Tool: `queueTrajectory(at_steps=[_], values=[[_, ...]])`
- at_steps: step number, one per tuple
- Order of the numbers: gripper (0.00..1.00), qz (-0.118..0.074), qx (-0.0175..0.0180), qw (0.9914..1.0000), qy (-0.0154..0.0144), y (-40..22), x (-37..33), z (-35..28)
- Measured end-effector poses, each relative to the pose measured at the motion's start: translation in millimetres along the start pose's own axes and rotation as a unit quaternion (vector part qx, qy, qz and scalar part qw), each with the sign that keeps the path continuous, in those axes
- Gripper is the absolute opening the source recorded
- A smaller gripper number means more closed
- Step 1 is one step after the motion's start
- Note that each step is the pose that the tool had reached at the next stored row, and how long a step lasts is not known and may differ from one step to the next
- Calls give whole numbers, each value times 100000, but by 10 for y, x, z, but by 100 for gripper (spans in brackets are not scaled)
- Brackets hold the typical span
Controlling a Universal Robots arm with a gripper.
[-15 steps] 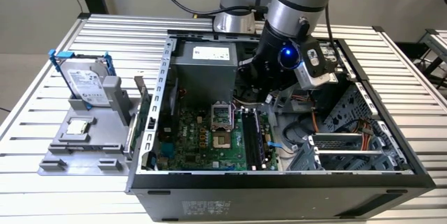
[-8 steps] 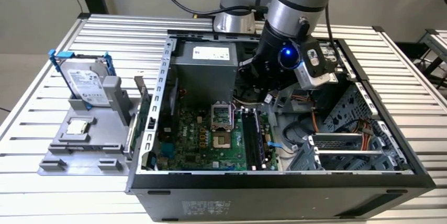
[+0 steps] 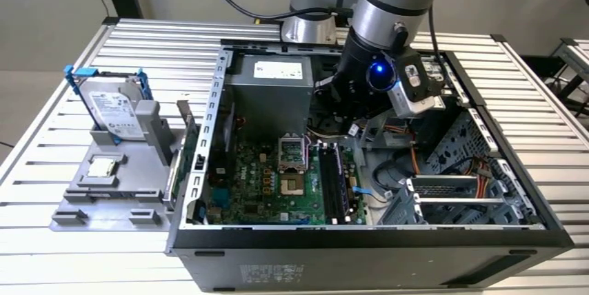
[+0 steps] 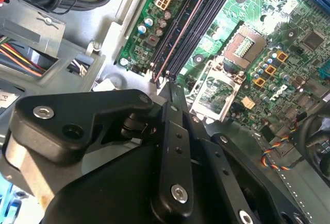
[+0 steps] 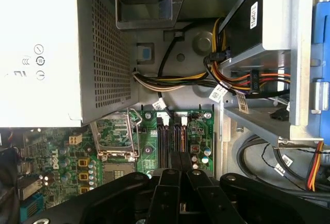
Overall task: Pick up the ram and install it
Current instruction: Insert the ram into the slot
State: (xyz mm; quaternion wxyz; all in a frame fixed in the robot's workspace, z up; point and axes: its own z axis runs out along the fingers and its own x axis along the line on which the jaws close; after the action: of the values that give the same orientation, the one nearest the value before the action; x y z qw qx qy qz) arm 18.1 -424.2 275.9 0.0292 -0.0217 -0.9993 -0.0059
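1. The gripper (image 3: 354,129) is hanging inside the open computer case (image 3: 368,240), low over the motherboard (image 3: 267,178); the arm is reaching down from the far side of the table (image 3: 110,253).
2. In both wrist views the gripper (image 4: 172,92) (image 5: 181,157) is showing its two black fingers (image 5: 170,180) pressed together, tips meeting; I am seeing nothing pinched between them.
3. The fingertips are sitting just above one end of the memory slots (image 5: 170,139), the end nearer the power supply (image 5: 41,54); whether they are touching the slots, I cannot tell.
4. The ram (image 3: 337,181) is appearing in the exterior view as a long dark stick standing on edge in the memory slots, just beside the processor socket (image 3: 292,164), towards the exterior view's right of it; whether it is fully seated, I cannot tell.
5. Well apart, on the exterior view's left, a grey holder (image 3: 101,198) is standing on the table beside the case; it is carrying the silver hard drive (image 3: 115,105) in its blue frame, upright, and the small square processor chip (image 3: 101,167) lying flat.
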Motion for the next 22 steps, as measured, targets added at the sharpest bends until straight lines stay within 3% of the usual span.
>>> queueTrajectory(at_steps=[6,9,15,22], values=[[0,-18,4,100000,9,-3,-2,0],[0,-15,1,99999,366,-35,-40,-3],[0,-9,4,99997,781,-129,-113,-8],[0,-12,-11,99997,817,-291,-125,-10]])
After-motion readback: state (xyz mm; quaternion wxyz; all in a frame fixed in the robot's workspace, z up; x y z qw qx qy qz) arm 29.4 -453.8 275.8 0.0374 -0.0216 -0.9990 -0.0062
